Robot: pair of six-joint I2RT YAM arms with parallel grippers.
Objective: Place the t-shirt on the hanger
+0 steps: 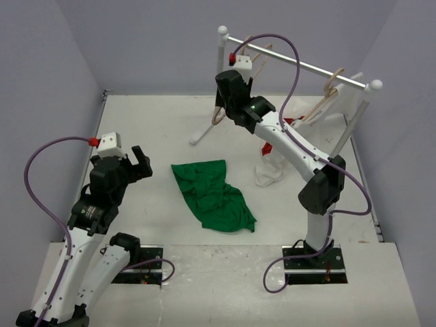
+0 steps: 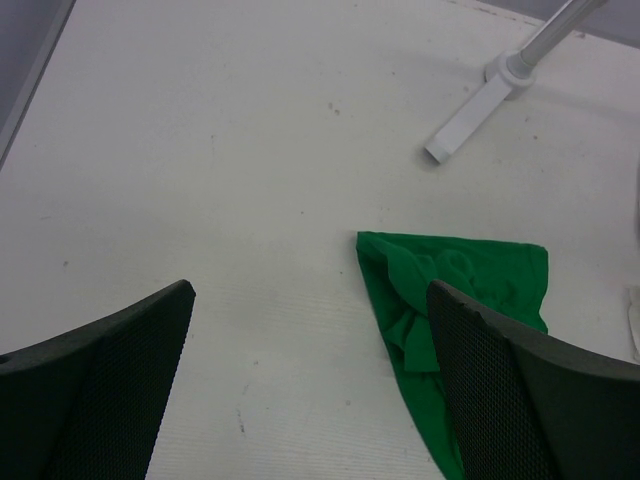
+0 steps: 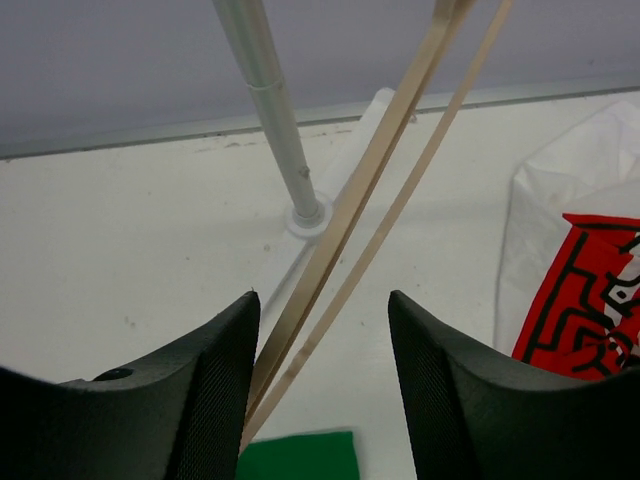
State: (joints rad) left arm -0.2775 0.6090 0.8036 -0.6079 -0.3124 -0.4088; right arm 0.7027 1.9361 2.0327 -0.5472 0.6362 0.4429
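The green t-shirt point(image 1: 212, 194) lies crumpled on the table's middle. In the left wrist view, the t-shirt point(image 2: 470, 275) lies beside my right finger. My left gripper point(image 1: 136, 161) is open and empty, to the left of the shirt, above bare table in its own view point(image 2: 310, 300). The tan wooden hanger point(image 1: 259, 66) hangs at the left end of the rack's rail. My right gripper point(image 1: 228, 102) is up against it, and in the wrist view the gripper point(image 3: 322, 330) is open with the hanger's two thin bars point(image 3: 390, 170) passing between the fingers, close to the left one.
A white clothes rack point(image 1: 300, 65) stands at the back, its post point(image 3: 270, 100) and foot point(image 2: 470, 115) on the table. A second hanger point(image 1: 330, 92) hangs at the rail's right end. A white garment with red print point(image 1: 272, 167) is below it, and it also shows in the right wrist view point(image 3: 590, 290).
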